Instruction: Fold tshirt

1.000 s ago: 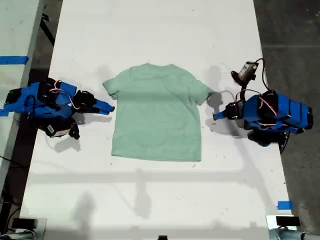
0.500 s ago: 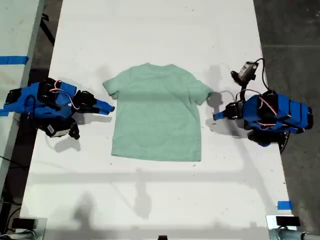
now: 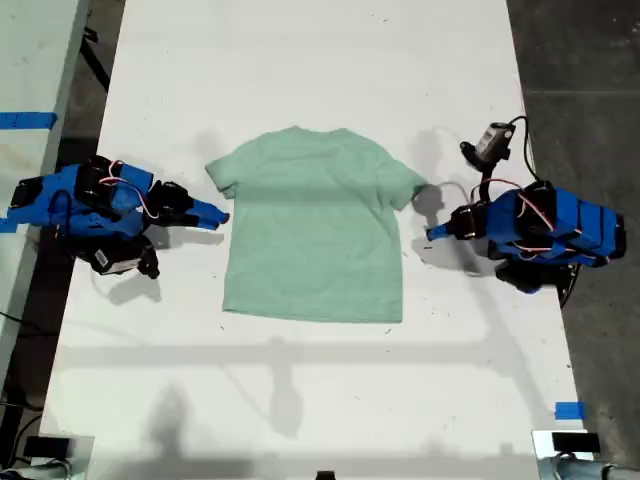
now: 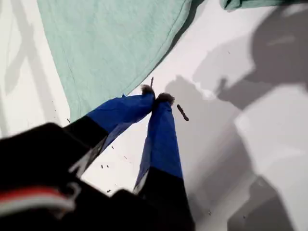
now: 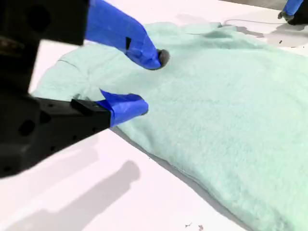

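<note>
The tshirt [image 3: 313, 228] is soft knit cloth with a matt, faintly fuzzy nap. The table [image 3: 310, 60] has a smooth, matt white surface. My first gripper [image 4: 155, 99] and my second gripper [image 5: 147, 82] combine matt black plastic bodies with jaws wrapped in blue tape.

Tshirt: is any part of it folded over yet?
No, in the exterior view the tshirt lies flat and spread out on the table, both sleeves out.
</note>
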### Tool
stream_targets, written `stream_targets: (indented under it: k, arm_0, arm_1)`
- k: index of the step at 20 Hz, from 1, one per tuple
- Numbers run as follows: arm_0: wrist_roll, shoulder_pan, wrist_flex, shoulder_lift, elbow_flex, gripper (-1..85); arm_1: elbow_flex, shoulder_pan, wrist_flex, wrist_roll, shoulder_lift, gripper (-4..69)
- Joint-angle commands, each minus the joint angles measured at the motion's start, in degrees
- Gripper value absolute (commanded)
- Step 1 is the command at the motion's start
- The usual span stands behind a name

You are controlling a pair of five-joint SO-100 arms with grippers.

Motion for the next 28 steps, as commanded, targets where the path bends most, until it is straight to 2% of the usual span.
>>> stream_targets:
  k: [1, 21, 23, 25, 26, 27, 28]
  arm_0:
    - [0.00, -1.49, 0.09, 5.98, 0.62, 12.6]
    - [0.00, -1.49, 0.09, 5.98, 0.62, 12.7]
    - [0.00, -2.20, 0.09, 5.98, 0.62, 19.9]
    - [0.00, -2.72, 0.09, 5.98, 0.62, 19.1]
    - [0.00, -2.81, 0.09, 5.98, 0.62, 14.9]
    - [0.00, -2.81, -0.44, 5.98, 0.62, 5.7]
    - [0.00, -3.08, -1.14, 5.98, 0.62, 1.8]
  arm_1:
    - [-0.18, -0.79, 1.41, -0.97, 0.62, 3.9]
    - [-0.18, -1.14, 1.41, -1.23, 0.62, 3.9]
    - [-0.18, -1.14, 1.41, -1.14, 0.62, 3.9]
    - [-0.18, -1.14, 1.41, -1.49, 0.62, 3.9]
    - [-0.18, -1.05, 1.41, -1.67, 0.62, 3.9]
    - [-0.18, -1.05, 1.41, -1.76, 0.62, 3.9]
    - [-0.18, -1.05, 1.41, -1.85, 0.62, 3.1]
